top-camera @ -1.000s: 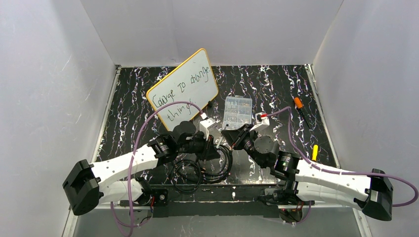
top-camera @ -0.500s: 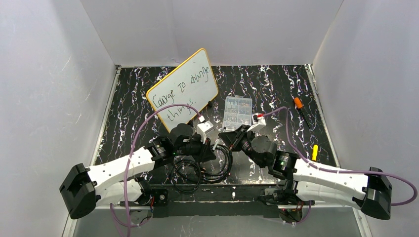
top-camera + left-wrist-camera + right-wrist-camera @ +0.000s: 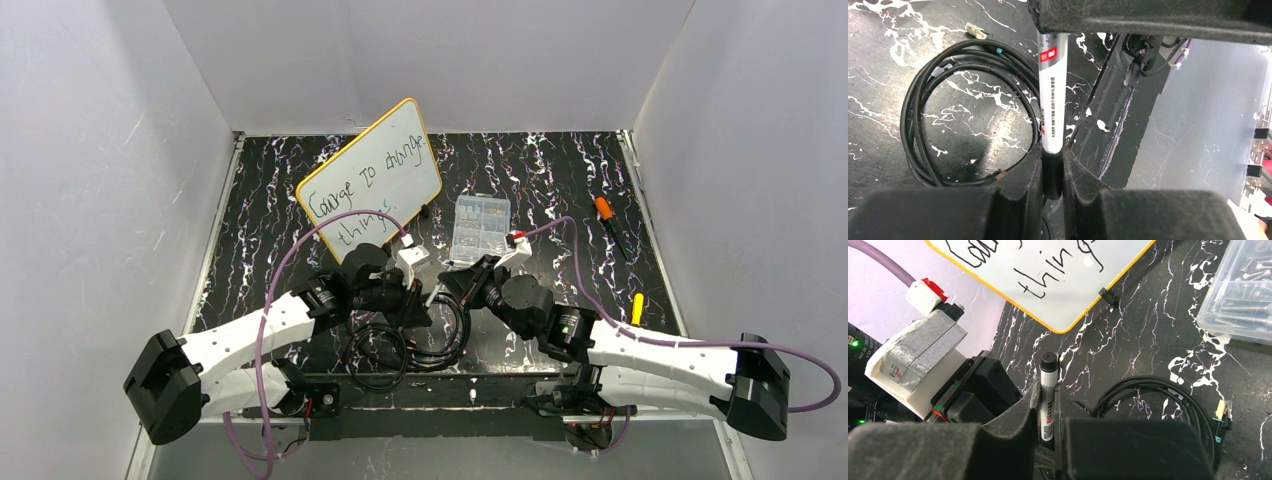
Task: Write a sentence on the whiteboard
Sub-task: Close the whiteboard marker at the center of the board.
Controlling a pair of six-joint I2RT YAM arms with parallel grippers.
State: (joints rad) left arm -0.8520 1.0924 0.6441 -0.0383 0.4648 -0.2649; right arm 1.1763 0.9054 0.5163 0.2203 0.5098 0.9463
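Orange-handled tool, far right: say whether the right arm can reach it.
Probably not yet: the right gripper is shut on the marker, also gripped by the left gripper. Otherwise nothing seems to block the orange-handled tool.

The left arm and the right arm both lie low, stretched inward from the outer corners, wrists nearly meeting midway between the bases. The left gripper has its fingers pressed tight on the black end of a marker. The right gripper faces it, fingers clamped on the same marker's barrel.
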